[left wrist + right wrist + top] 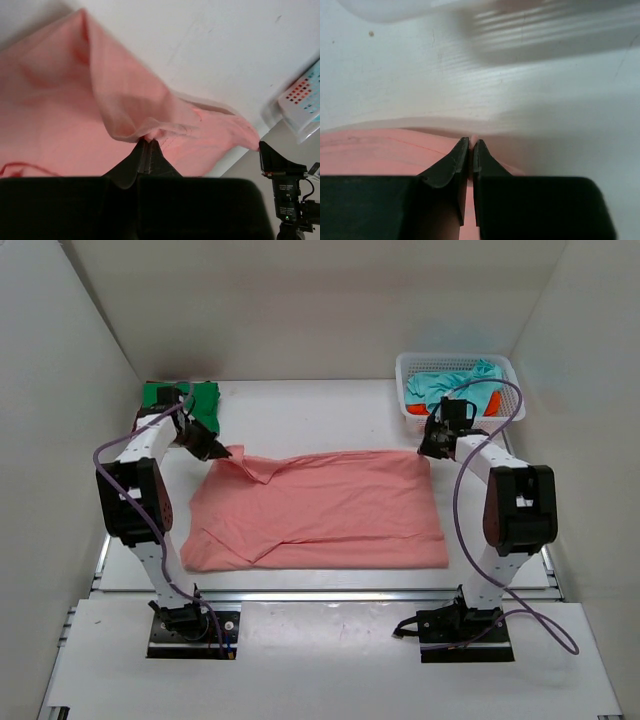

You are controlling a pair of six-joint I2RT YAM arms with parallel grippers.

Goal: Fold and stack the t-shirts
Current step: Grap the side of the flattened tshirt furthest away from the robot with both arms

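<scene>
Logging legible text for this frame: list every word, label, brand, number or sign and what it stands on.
No text can be read in any view.
Black camera unit, left wrist view: small white label lines, too small to read.
Right arm's black housing, top view: white marks, too blurred to read.
Salmon pink t-shirt and white basket: no print visible.

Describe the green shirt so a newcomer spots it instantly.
Start at the white table and go to its far left corner, just behind the left gripper. The green t-shirt lies there in a compact bundle. It is the only green cloth, unlike the salmon pink t-shirt spread mid-table.
</scene>
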